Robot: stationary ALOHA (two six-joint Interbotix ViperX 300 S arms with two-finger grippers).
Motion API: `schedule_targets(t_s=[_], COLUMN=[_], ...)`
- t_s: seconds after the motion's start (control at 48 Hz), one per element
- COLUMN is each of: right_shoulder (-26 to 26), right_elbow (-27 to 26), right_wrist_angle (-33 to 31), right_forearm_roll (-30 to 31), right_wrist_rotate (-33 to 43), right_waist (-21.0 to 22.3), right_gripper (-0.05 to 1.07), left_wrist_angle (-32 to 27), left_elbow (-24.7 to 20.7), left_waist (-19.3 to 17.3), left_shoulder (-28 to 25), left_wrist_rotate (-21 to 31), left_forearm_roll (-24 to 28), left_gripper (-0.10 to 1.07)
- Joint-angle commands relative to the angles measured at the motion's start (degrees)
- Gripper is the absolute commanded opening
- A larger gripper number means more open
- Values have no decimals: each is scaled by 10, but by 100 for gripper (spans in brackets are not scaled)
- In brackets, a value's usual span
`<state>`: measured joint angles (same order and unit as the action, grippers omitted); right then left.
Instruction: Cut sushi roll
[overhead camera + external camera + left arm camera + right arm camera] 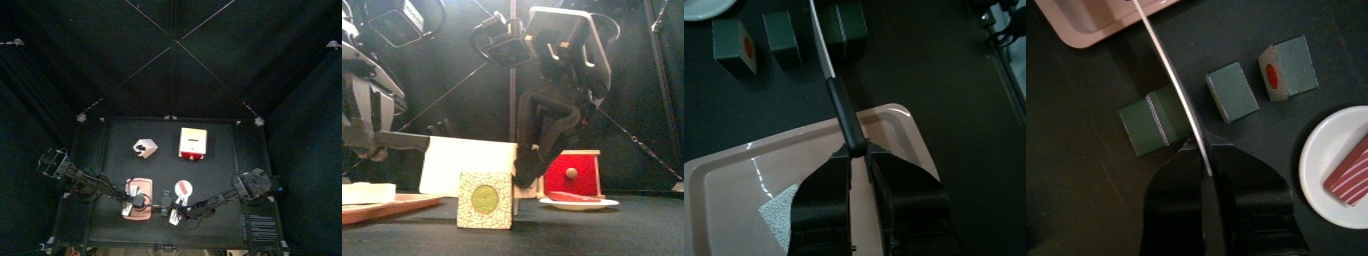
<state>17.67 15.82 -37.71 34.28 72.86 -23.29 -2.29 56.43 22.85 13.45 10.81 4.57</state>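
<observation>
The sushi roll lies on the black table as three green pieces: an end piece with a red centre (1287,68) (738,45), a middle piece (1229,92) (784,40) and a third piece (1144,125) (847,25). A knife (1166,80) with a silver blade and a black handle (838,105) runs between the middle and third pieces. My left gripper (855,155) is shut on the handle over the pink tray (738,180). My right gripper (1204,155) is shut on the blade's other end, close to the pieces. In the top view both grippers, left (138,205) and right (171,212), meet at the table's front.
A white plate (1320,150) with a red-striped slice (1349,170) sits beside the pieces. The pink tray (136,190) lies left of the plate (183,190). A white object (144,148) and a red-and-white box (195,143) stand further back.
</observation>
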Motion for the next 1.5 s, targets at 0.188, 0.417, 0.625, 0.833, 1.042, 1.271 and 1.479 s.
schedule_targets(t_s=[0.188,0.417,0.625,0.833,1.042,1.271,1.479], right_shoulder=[-43,-40,-31,-31,-27,-25,-31], right_elbow=[-4,-8,-8,-7,-6,-9,-17], right_wrist_angle=[-32,-32,-31,-24,-15,-16,-16], right_forearm_roll=[-2,-4,-10,-12,-18,-16,-1], right_wrist_rotate=[4,4,4,4,4,4,1], right_waist=[-4,-20,-27,-32,-33,-35,-34], right_gripper=[27,27,27,27,27,27,27], left_wrist_angle=[21,23,23,23,21,20,21], left_elbow=[6,12,8,5,6,5,3], left_waist=[11,24,35,45,52,52,48], left_shoulder=[33,25,4,-4,-5,-8,4], left_wrist_rotate=[-3,-2,-3,-2,-2,-4,-4], left_forearm_roll=[1,-1,-5,-7,-22,-24,-12], left_gripper=[43,43,43,43,43,43,44])
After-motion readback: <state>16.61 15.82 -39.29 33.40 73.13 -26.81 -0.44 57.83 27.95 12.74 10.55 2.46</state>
